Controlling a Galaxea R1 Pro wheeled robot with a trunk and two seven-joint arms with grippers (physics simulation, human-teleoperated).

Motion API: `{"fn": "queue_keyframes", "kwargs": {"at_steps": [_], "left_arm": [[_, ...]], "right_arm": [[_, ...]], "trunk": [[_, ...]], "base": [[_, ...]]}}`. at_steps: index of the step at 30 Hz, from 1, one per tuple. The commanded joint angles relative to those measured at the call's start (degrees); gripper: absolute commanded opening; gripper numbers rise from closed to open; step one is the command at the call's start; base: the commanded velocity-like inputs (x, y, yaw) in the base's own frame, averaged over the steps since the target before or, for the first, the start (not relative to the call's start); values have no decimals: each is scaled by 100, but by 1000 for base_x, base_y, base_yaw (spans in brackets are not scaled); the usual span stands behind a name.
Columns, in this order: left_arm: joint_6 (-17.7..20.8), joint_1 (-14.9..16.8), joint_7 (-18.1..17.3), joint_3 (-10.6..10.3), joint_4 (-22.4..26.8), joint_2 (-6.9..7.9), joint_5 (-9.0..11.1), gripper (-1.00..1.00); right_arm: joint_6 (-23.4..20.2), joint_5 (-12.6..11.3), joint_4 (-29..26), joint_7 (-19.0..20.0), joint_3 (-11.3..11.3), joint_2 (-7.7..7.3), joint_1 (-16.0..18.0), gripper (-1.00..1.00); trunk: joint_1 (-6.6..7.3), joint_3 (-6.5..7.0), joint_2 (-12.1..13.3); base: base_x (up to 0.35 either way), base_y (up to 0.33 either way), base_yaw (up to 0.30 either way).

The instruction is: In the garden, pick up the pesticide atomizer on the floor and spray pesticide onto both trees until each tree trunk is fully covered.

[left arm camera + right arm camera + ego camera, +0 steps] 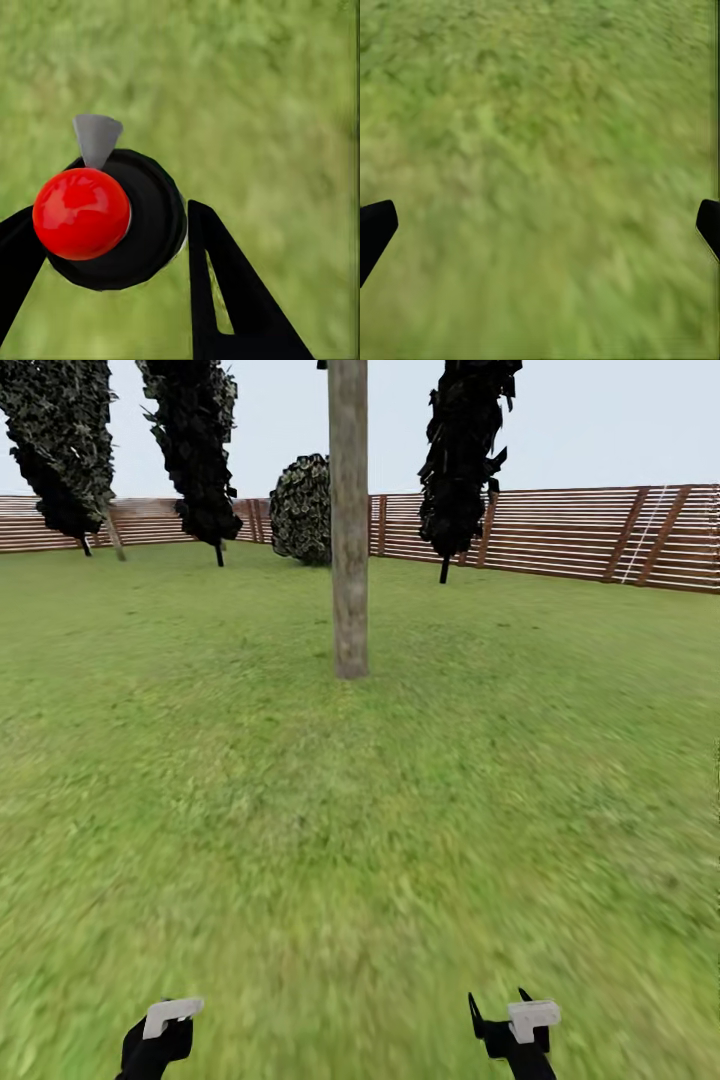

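One thick, pale grey-brown mottled tree trunk [348,530] rises from the lawn straight ahead, a few metres off; its leaves are above the frame. The second tree is out of view, and so is any pesticide cloud. In the left wrist view the pesticide atomizer [146,225], with a black round body, a glossy red ball top and a grey cone nozzle, sits between the black fingers of my left gripper [105,229], which is shut on it. My left gripper [163,1028] hangs low at the near left. My right gripper [500,1010] is open over bare grass, its fingertips [375,229] wide apart.
Green lawn [360,840] stretches in all directions. A brown slat fence [580,530] closes the far side. Dark columnar trees [462,450] and a round dark bush [300,510] stand along the fence.
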State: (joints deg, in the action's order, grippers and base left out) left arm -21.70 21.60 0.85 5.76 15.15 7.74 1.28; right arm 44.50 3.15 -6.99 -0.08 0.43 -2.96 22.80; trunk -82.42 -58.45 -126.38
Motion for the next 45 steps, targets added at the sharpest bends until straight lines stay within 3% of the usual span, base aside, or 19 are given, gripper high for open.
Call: {"fn": "queue_keyframes", "kwargs": {"at_steps": [1,45], "left_arm": [[-19,2,3,4,-3,0,13,-100],[-19,-1,3,4,-8,2,13,-100]], "right_arm": [[15,21,5,-1,0,2,5,100],[15,25,5,3,1,6,4,100]], "trunk": [[-3,-5,-2],[-3,-5,-2]], "base": [[339,0,-101],[339,0,-4]]}}
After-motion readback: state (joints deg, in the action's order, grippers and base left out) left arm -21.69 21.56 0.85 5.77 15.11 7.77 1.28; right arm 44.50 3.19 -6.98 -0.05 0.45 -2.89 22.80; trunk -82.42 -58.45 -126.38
